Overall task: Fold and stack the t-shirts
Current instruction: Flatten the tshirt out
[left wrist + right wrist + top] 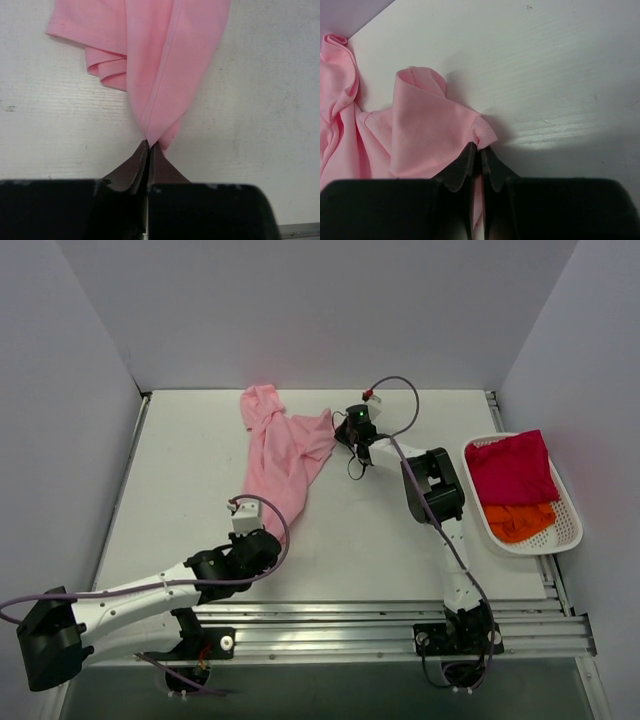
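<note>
A light pink t-shirt [285,452] lies bunched in a long strip across the table from the far middle toward the left arm. My left gripper [150,145] is shut on the shirt's near end [165,80], the cloth fanning out from the fingertips. My right gripper [480,148] is shut on a corner of the same pink t-shirt [427,130] at its far right side; in the top view that gripper [340,430] sits at the shirt's right edge. A magenta-red t-shirt [510,468] and an orange t-shirt [520,520] lie in the basket.
A white perforated basket [572,525] stands at the table's right side. Grey walls close in the back and both sides. A metal rail [380,625] runs along the near edge by the arm bases.
</note>
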Robot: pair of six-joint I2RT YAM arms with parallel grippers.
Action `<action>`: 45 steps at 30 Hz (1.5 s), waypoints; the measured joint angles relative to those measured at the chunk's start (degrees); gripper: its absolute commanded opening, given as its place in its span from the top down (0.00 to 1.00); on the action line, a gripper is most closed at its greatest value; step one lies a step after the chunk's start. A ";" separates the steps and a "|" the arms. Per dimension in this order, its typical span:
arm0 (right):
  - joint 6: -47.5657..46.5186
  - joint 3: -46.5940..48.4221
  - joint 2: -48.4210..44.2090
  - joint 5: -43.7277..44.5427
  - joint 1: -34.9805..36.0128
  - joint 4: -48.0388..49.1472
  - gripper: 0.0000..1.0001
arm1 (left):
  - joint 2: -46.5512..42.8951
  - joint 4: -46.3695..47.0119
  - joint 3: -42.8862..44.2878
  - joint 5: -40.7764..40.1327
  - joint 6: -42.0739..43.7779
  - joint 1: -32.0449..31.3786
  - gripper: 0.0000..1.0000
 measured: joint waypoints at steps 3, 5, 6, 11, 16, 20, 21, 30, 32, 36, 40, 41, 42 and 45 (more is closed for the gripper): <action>-0.39 -0.02 0.00 0.00 -0.07 0.11 1.00 | 0.31 0.00 0.00 0.00 0.00 0.00 0.98; -0.59 -0.63 -0.26 0.00 -0.33 0.66 1.00 | 0.31 0.00 0.02 -0.09 0.02 0.00 0.98; -0.63 -1.60 -0.76 0.00 -0.33 1.31 1.00 | 0.31 -0.11 0.02 -0.24 0.04 0.00 0.98; -1.03 -15.76 -10.88 0.70 -0.31 2.78 1.00 | -0.68 -6.19 3.89 -3.17 1.31 -0.85 0.98; -2.38 -35.08 -34.80 6.91 2.03 2.21 1.00 | -9.25 -12.15 13.73 -6.91 6.21 -2.89 0.98; -7.34 -39.45 -58.64 15.74 13.16 2.12 1.00 | -15.34 -13.75 22.62 -9.29 12.70 -3.19 0.98; -8.87 -39.43 -63.89 17.53 16.63 2.51 1.00 | -16.11 -14.08 24.39 -10.16 14.01 -3.28 0.98; -19.91 -36.06 -95.65 28.79 31.36 -3.93 1.00 | -18.62 -13.86 33.81 -12.98 24.87 -4.20 0.98; -21.53 -34.51 -98.66 29.03 31.61 -6.84 1.00 | -19.89 -12.24 35.32 -12.04 28.35 -4.20 0.98; -23.80 -29.88 -101.96 28.00 31.61 -12.35 1.00 | -23.02 -8.59 37.66 -9.18 34.03 -4.17 0.98; -24.28 -23.15 -102.05 23.96 30.18 -15.04 1.00 | -24.52 -4.81 40.92 -5.01 38.32 -4.17 0.98; -24.11 -22.05 -102.05 22.51 29.29 -15.41 1.00 | -24.83 -3.43 41.46 -3.82 39.19 -4.17 0.98; -23.87 -20.83 -101.74 21.16 27.89 -15.96 1.00 | -25.09 -2.16 41.88 -3.23 39.80 -4.17 0.98; -22.56 -15.69 -98.66 18.71 22.75 -18.38 1.00 | -24.98 1.84 42.80 -3.58 42.21 -4.17 0.98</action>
